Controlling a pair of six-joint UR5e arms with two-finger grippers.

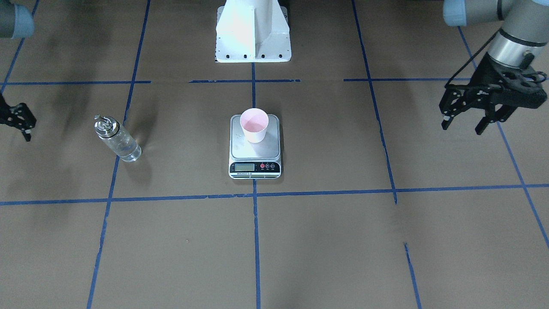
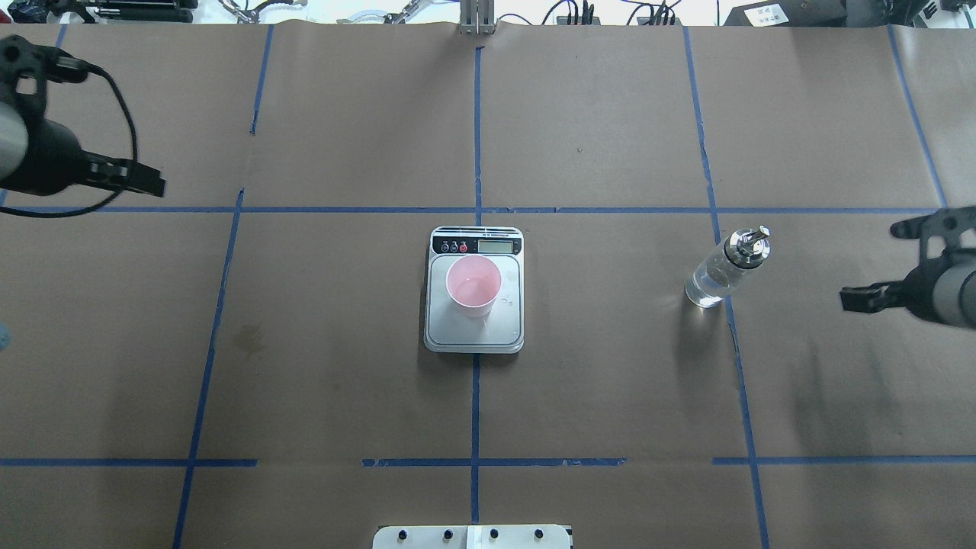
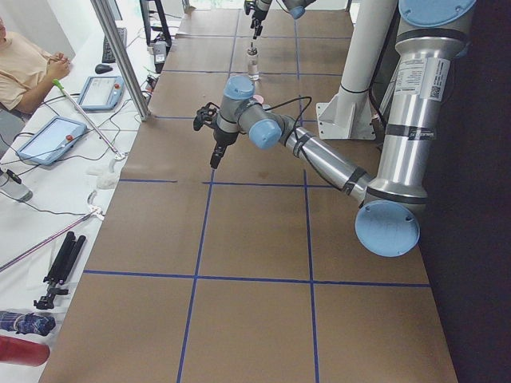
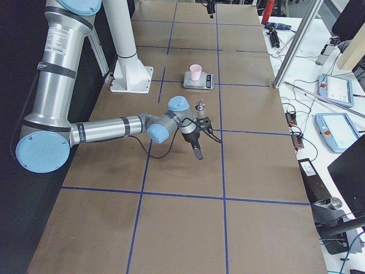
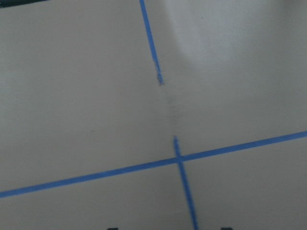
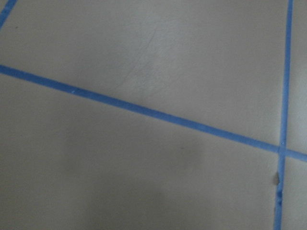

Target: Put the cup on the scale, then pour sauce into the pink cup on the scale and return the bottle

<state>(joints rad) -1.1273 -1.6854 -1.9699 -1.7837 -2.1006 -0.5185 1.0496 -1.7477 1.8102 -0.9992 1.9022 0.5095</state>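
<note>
With the cup [image 1: 254, 124], which seems to hold liquid, upright on the scale [image 1: 257, 151] and the bottle [image 1: 118, 139] standing on the tabletop [image 1: 326, 240], the right pincer [image 2: 869, 263] and left pincer [image 1: 462, 128], both wide open and empty, should probably retreat without brushing the bottle.

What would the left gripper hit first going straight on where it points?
Probably the brown paper-covered table, near a blue tape crossing; the wrist view shows nothing else ahead of the left gripper.
</note>
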